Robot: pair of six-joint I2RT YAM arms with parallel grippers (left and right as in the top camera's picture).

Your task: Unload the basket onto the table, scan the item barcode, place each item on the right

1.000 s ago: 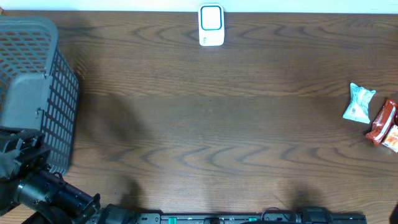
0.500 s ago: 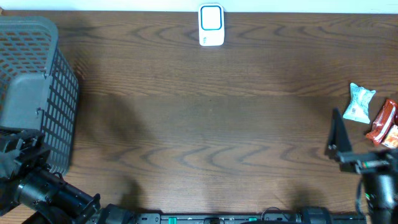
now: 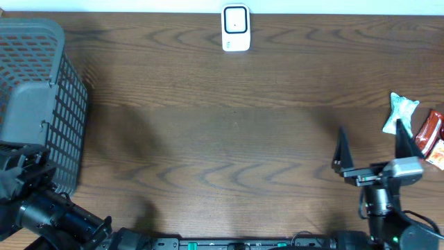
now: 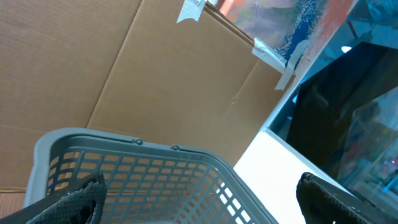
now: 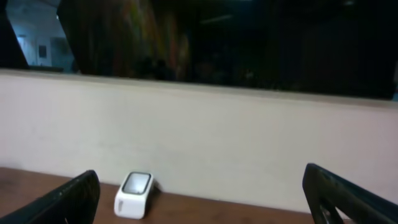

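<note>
Currently the right claw (image 3: 372, 144) stands fully open and empty above the tabletop (image 3: 222, 125), close beside the white packet (image 3: 400, 116) and red packet (image 3: 427, 135). Likewise the left claw (image 4: 202, 202) gapes empty at the basket (image 3: 41, 83). The scanner (image 3: 236, 28) sits at the far edge.

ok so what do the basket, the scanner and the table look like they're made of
Basket: grey and matte, with a moulded grid of slots, so most likely plastic.
Scanner: smooth white shell with a slight sheen, probably plastic. Its framed front panel could be glass or clear plastic.
Table: dark brown with wavy grain. It could be wood or a wood-look laminate; the pictures don't settle which.
</note>
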